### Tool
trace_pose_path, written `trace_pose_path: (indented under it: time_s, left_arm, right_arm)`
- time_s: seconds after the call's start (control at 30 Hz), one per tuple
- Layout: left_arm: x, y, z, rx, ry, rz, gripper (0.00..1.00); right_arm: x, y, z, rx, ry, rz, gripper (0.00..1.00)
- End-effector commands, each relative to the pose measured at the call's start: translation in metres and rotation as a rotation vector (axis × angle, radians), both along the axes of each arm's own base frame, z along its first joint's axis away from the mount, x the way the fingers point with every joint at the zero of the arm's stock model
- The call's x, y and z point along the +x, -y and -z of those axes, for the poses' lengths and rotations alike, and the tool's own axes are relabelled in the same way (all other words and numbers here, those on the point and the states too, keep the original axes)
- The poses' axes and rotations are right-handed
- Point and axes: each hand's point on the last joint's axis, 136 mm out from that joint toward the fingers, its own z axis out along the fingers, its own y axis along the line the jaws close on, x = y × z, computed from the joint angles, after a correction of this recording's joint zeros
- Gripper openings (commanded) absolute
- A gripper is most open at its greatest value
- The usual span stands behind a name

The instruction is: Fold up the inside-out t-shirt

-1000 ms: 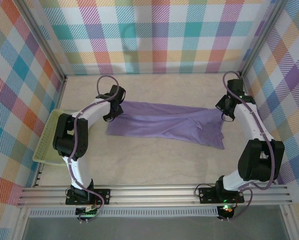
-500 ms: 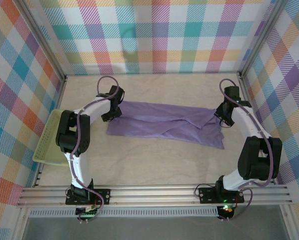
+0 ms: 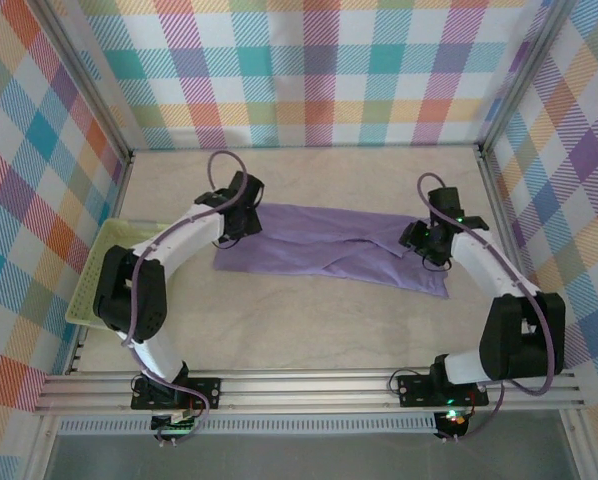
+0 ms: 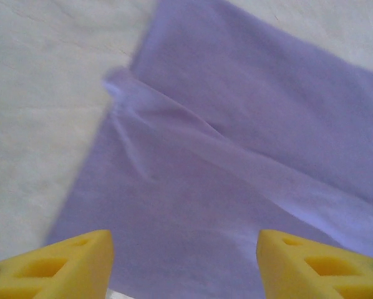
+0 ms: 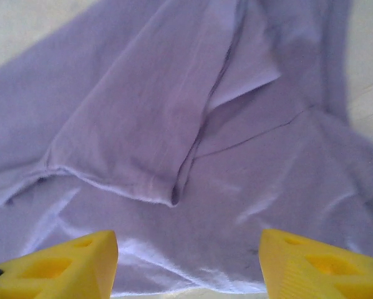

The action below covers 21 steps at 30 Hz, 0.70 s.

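- Plaid-walled cell with a pale table point(image 3: 309, 330); we note the shirt first, then work outward.
- t-shirt point(image 3: 329, 250): lavender, lying as a long narrow band across the middle of the table. It sits nearer the far edge than the near edge and runs left to right. The right end is wider and sags toward the near-right corner.
- Layers: in the right wrist view a hemmed flap lies over a lower layer, with seam lines and wrinkles showing. In the left wrist view the left end is smoother, with one long ridge and a small bump at the edge.
- left gripper point(image 3: 241, 222): above the band's left end. Its yellow fingers point(image 4: 68, 261) are spread, with nothing between them and the cloth flat underneath.
- right gripper point(image 3: 426, 243): above the right end, fingers likewise spread, holding nothing.
- Progress, our read: a lengthwise fold looks done and laid down. The crosswise folds are left, and the messy right end needs squaring first.
- green tray point(image 3: 94, 280): at the table's left edge, well apart from the shirt.
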Motion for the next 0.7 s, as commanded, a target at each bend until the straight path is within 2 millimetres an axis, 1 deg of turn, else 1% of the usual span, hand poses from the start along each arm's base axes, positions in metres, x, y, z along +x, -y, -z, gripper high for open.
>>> trace_pose_path:
  time_s: [0.0, 0.07, 0.17, 0.23, 0.3, 0.37, 0.43, 0.47, 0.53, 0.57, 0.63, 0.67]
  left_arm:
    - [0.005, 0.013, 0.019, -0.043, -0.041, 0.030, 0.61]
    - [0.011, 0.020, 0.032, -0.052, -0.057, 0.058, 0.60]
    - [0.021, 0.013, 0.058, -0.017, -0.123, 0.044, 0.60]
    - [0.026, -0.004, 0.079, -0.006, -0.173, -0.012, 0.60]
    - [0.025, -0.026, 0.094, 0.020, -0.243, -0.074, 0.59]
    - [0.022, -0.037, 0.098, 0.028, -0.256, -0.099, 0.59]
    - [0.017, -0.040, 0.098, 0.027, -0.253, -0.101, 0.61]
    - [0.013, -0.041, 0.098, 0.023, -0.255, -0.100, 0.64]
    - [0.006, -0.044, 0.098, 0.026, -0.257, -0.108, 0.75]
    - [0.003, -0.045, 0.098, 0.021, -0.258, -0.110, 0.77]
    - [-0.001, -0.047, 0.093, 0.004, -0.247, -0.112, 0.79]
    - [-0.003, -0.050, 0.088, 0.013, -0.236, -0.115, 0.81]
  right_arm:
    - [-0.002, -0.011, 0.015, 0.018, -0.042, -0.025, 0.62]
    - [-0.006, -0.004, 0.023, -0.014, -0.068, 0.005, 0.62]
    - [-0.006, -0.002, 0.037, -0.014, -0.090, 0.018, 0.63]
    - [-0.005, -0.003, 0.049, 0.026, -0.132, 0.025, 0.64]
    - [-0.001, 0.005, 0.062, 0.085, -0.172, 0.058, 0.65]
    - [0.004, 0.013, 0.071, 0.106, -0.188, 0.086, 0.65]
    - [0.012, 0.017, 0.074, 0.085, -0.199, 0.081, 0.67]
    - [0.018, 0.020, 0.076, 0.067, -0.205, 0.085, 0.69]
    - [0.029, 0.028, 0.080, 0.038, -0.214, 0.102, 0.71]
    - [0.035, 0.032, 0.081, 0.031, -0.214, 0.113, 0.71]
    - [0.044, 0.037, 0.077, 0.020, -0.202, 0.110, 0.72]
    - [0.047, 0.039, 0.071, 0.003, -0.196, 0.104, 0.72]
